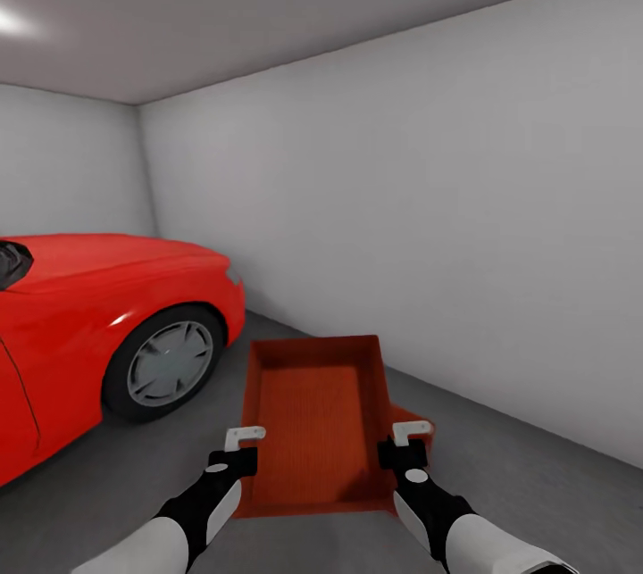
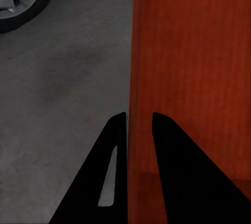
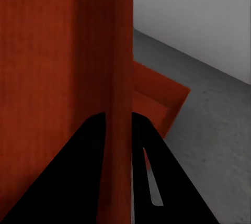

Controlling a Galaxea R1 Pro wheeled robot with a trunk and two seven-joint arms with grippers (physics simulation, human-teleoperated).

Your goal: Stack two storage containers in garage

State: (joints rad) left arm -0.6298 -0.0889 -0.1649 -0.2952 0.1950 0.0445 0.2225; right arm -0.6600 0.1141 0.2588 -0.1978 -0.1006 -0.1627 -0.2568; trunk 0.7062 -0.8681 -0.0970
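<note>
In the garage, both grippers hold one red-orange storage container (image 1: 314,431) above the grey concrete floor (image 1: 536,489). My left gripper (image 1: 241,446) is shut on its left wall; the left wrist view has the fingers (image 2: 112,150) astride that wall (image 2: 137,77). On the opposite wall my right gripper (image 1: 407,442) is shut too, the wall (image 3: 117,77) standing between its fingers. A corner of the second storage container (image 1: 418,428) sticks out from under the held one on the right, low by the floor, seen again as an orange corner (image 3: 164,98).
A red car (image 1: 80,306) stands at the left, its front wheel (image 1: 170,364) close to the held container. A plain white wall (image 1: 446,244) runs along the right. Open concrete floor lies ahead and to the right.
</note>
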